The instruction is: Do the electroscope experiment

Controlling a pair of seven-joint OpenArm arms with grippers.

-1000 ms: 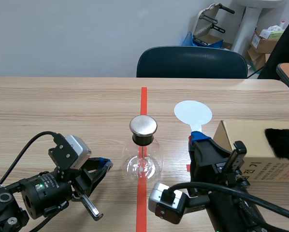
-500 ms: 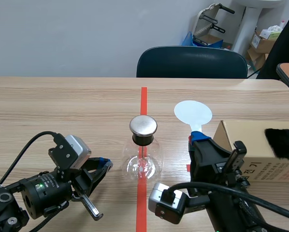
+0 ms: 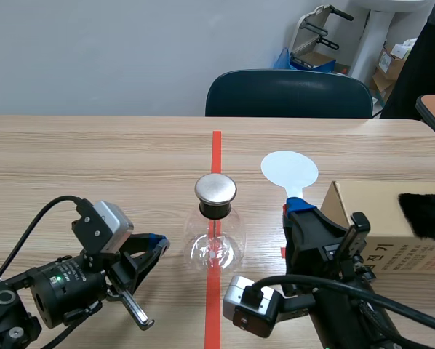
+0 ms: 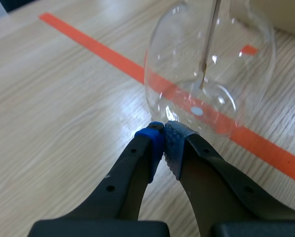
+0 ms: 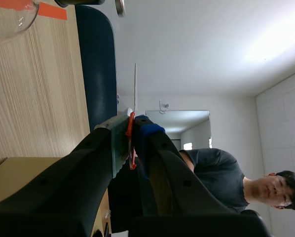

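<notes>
Your left gripper [image 4: 163, 136] lies low over the pale wood table [image 3: 94, 160], its fingers closed pad to pad on nothing. The glass electroscope flask [image 4: 211, 74] stands just ahead of their tips, on the orange-red tape line [image 3: 216, 153]. Your right gripper [image 5: 132, 131] is clamped on the handle of a white disc paddle [image 3: 289, 171], with the disc rising beyond the fingertips. Beside those fingers sits a cardboard box [image 3: 377, 200] with a black furry piece [image 3: 425, 214] on it. Past the table are a dark blue chair [image 3: 289, 93], a plain grey wall [image 3: 94, 51] and a person [image 5: 221, 180] in a dark shirt.
</notes>
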